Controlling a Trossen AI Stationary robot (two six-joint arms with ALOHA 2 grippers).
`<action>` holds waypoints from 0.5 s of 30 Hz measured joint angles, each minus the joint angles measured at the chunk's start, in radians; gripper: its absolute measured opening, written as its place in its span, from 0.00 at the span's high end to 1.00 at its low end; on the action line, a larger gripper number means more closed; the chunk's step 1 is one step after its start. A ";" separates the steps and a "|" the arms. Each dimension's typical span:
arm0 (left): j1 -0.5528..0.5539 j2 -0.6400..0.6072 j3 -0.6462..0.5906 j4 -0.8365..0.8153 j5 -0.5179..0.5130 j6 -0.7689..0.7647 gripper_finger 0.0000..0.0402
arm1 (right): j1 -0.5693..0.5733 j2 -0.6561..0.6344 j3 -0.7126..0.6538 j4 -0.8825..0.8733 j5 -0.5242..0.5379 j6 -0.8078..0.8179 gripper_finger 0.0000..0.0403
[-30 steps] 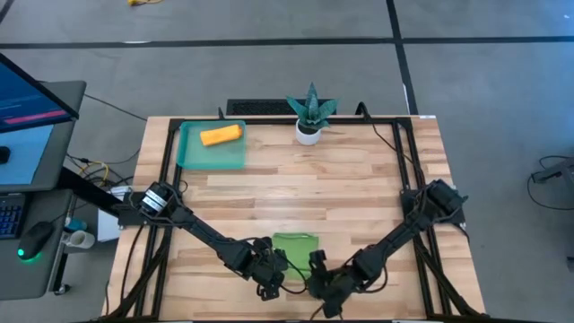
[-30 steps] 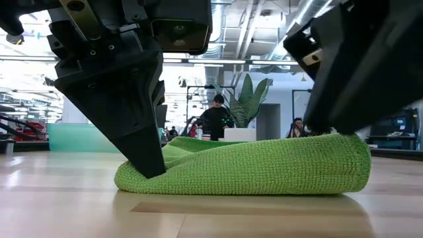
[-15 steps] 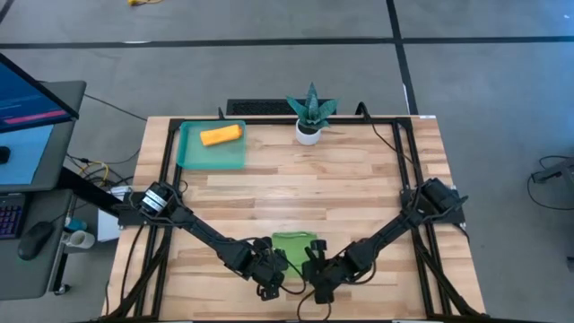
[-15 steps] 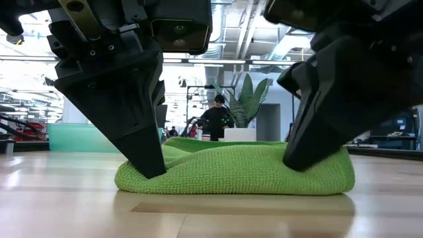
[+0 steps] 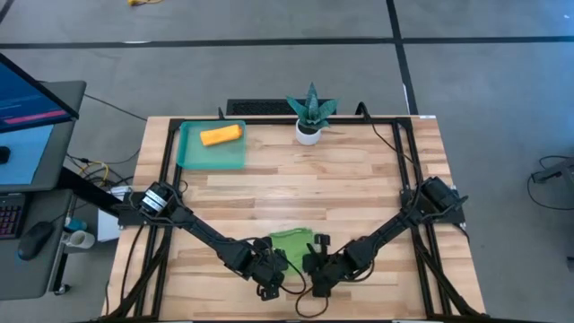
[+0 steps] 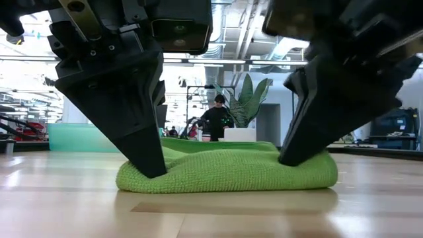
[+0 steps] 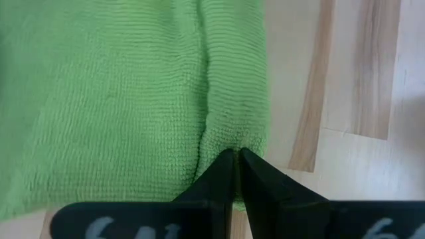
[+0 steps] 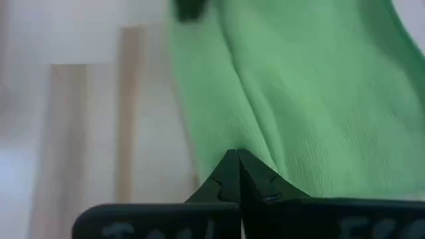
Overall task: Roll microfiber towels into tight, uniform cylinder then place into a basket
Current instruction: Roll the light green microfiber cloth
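The lime green towel [image 5: 289, 242] lies bunched in a low, partly folded heap near the middle of the table's front edge, its near side turned under into a soft roll. Both pincers sit on that near side, one at each end — the left gripper [image 5: 272, 274] pinches the towel's left front corner, fingers [image 7: 222, 174] pressed together with a pleat of cloth caught between them, and the right gripper [image 5: 316, 272] bites the right front corner the same way, its fingers [image 8: 232, 169] closed tight on the fabric. In the low view the two dark fingertips press down into the heap at either end. The orange towel [image 5: 221, 135] lies rolled inside the teal basket [image 5: 191, 154] at the table's [image 5: 359, 179] back left corner — well apart from both arms.
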 joint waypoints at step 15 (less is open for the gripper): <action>-0.002 0.002 0.012 -0.009 -0.030 0.067 0.95 | -0.042 0.022 0.003 -0.058 -0.092 0.095 0.97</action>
